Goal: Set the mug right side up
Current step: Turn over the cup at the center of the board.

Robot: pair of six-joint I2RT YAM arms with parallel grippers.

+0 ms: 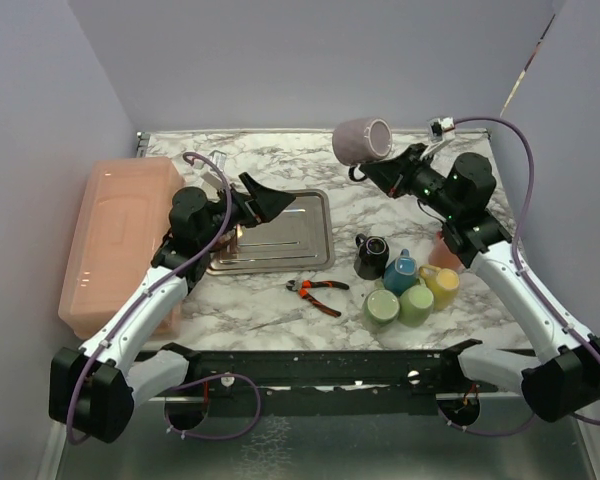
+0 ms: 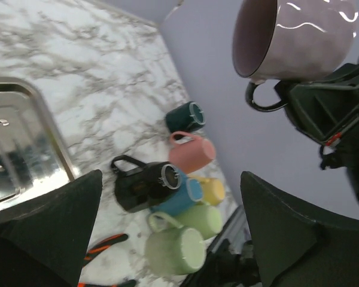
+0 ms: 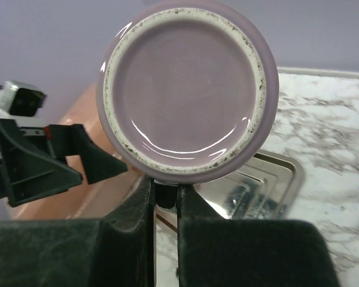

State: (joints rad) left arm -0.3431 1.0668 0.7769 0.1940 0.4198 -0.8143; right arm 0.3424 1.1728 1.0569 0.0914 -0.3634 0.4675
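The marble table [image 1: 250, 300] offers bare room below and ahead of your right gripper [image 3: 165, 185]. That stretch lies between the steel tray [image 1: 295, 235] on the gripper's far side and the cluster of mugs [image 1: 405, 285] back toward its own arm, and I would land there. Your left gripper [image 1: 275, 203] is spread wide with nothing in it, facing the right one from above the tray; bring it in to take the mug from the right one. The lilac mug [image 1: 360, 141] hangs well above the table on its side, base turned to the right wrist and mouth pointing away. The right fingers are pinched almost together on its dark handle [image 2: 258, 103], which sits under the body. Hand it over slowly, since a pinch on a thin handle may let the heavy body swing. Then turn the mouth up, lower straight down and let go only once the base sits flat, clear of the pliers [image 1: 317, 291] nearer the arm bases. From the right wrist the base covers only the upper middle of the view, and the tray and table show past it. You cannot tell how deep the handle sits between the pads.
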